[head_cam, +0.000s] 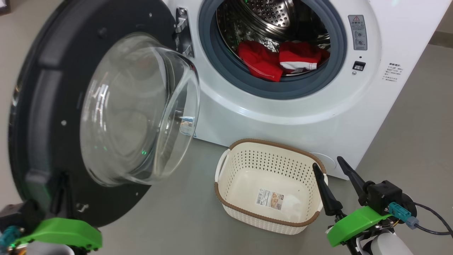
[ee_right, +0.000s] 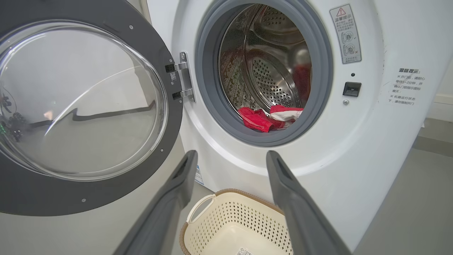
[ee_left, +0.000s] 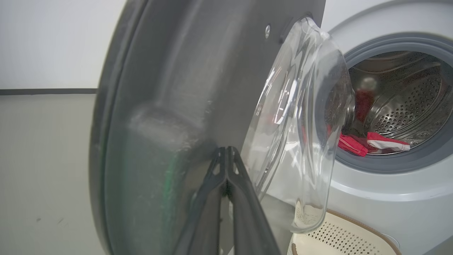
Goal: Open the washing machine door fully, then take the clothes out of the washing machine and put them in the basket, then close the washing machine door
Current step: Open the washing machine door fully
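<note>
The washing machine door (head_cam: 42, 106) stands swung wide to the left, its glass bowl facing me. My left gripper (head_cam: 62, 180) is shut, and its joined fingertips (ee_left: 226, 150) rest against the black inner face of the door (ee_left: 170, 88) beside the glass. Red clothes (head_cam: 262, 60) with white trim lie at the front of the steel drum of the washing machine (head_cam: 283, 109). The cream basket (head_cam: 269, 143) stands empty on the floor below the opening. My right gripper (head_cam: 327, 163) hangs open by the basket's right rim, pointing at the machine (ee_right: 230, 154), holding nothing.
Grey floor spreads around the basket and to the right of the machine. The door hinge (ee_right: 182, 79) sits at the left of the grey gasket (ee_right: 208, 106). A latch slot (ee_right: 351, 88) and a warning label (ee_right: 345, 33) are on the white front.
</note>
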### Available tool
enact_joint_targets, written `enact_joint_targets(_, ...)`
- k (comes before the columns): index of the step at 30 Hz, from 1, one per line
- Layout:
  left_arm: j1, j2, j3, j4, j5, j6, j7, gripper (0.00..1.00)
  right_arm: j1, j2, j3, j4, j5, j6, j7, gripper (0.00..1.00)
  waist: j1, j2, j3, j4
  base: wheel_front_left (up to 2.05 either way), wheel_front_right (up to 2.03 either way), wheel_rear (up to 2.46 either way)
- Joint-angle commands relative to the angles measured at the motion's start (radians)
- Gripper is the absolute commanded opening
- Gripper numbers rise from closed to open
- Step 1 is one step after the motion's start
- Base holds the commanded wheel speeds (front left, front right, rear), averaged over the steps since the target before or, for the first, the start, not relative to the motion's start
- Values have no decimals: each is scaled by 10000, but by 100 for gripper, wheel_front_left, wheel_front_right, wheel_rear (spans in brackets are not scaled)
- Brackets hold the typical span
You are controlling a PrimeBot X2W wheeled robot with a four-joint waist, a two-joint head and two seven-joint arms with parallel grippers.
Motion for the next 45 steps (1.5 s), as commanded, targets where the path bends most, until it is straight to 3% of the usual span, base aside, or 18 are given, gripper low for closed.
enact_joint_targets(1, -622, 464, 695, -45, -141, 102, -160, 0, -239, -49, 216, -213, -134, 75, -65, 100, 0, 0, 62, -14, 0, 0, 0)
enact_joint_targets(11, -1208, 981, 1358, 814, -488, 48, -455, 0, -347, -274, 311, -245, -156, 75, -65, 100, 0, 0, 310, -147, 0, 0, 0)
enact_joint_targets(31, -2549, 1864, 1487, 3352, -463, -299, -909, 0, -407, -543, 450, -197, -175, 75, -65, 100, 0, 0, 553, -185, 0, 0, 0)
enact_joint_targets(39, -2725, 1916, 1490, 3960, -586, -623, -1193, 0, -380, -453, 476, -130, -141, 75, -65, 100, 0, 0, 414, -221, 0, 0, 0)
enact_joint_targets(45, -2358, 1731, 1625, 3579, -832, -842, -1361, 0, -333, -328, 511, -34, -118, 75, -65, 100, 0, 0, 204, -354, 0, 0, 0)
